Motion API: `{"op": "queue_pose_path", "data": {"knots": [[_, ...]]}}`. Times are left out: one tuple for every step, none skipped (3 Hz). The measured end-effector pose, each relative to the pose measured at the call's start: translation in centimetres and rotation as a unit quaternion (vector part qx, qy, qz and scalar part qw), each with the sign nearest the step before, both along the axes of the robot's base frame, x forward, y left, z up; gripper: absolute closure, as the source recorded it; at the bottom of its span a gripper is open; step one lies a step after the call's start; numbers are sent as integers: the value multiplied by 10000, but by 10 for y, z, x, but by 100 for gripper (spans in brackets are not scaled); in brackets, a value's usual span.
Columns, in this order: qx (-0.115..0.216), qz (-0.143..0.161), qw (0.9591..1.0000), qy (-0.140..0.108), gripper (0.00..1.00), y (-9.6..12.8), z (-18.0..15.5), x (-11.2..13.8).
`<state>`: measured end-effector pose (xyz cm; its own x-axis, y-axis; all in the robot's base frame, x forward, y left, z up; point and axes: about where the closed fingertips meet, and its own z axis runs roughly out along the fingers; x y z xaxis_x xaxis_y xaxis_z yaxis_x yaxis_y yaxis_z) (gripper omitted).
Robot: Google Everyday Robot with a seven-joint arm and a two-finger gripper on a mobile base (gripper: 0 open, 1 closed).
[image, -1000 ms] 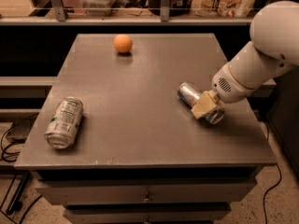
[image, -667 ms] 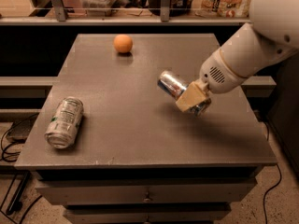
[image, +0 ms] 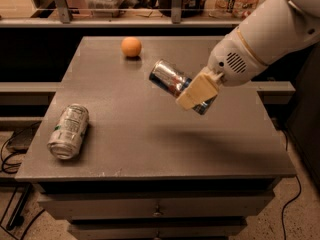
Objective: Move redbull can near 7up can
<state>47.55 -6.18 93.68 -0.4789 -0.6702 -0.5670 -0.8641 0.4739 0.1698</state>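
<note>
The gripper [image: 196, 91] hangs above the right half of the table [image: 150, 149], its fingers clamped across the redbull can [image: 170, 79]; one tan finger [image: 192, 93] lies over the near side of the can, the other is hidden behind it. The can is off the surface, tilted, with its silver end toward the back left corner and its other end tucked under the wrist; a soft shadow [image: 200, 139] on the table below, toward the front edge, shows the gap beneath it. Carrying it in the air rather than pushing it looks sensible, since a slim can would roll or tip if dragged.

The 7up can [image: 69, 131] lies on its side near the front left corner, its round end facing the front edge; it is well apart from the held can, so most of the trip across the table seems yet to be made. An orange ball [image: 131, 47] sits near the back edge, out of the likely path.

The arm [image: 265, 34] reaches in from the back right, its thick white forearm sloping down and leftward to the wrist; the wrist is angled so the fingers point toward the front left.
</note>
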Motion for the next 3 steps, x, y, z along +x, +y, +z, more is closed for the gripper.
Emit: {"op": "queue_pose_path", "data": {"knots": [[39,49,9999,127,100,12,-11,-2],[110,191,9994,268,100,37,-27,-8],[54,404,9982,443,100,74,-46,-16]]}}
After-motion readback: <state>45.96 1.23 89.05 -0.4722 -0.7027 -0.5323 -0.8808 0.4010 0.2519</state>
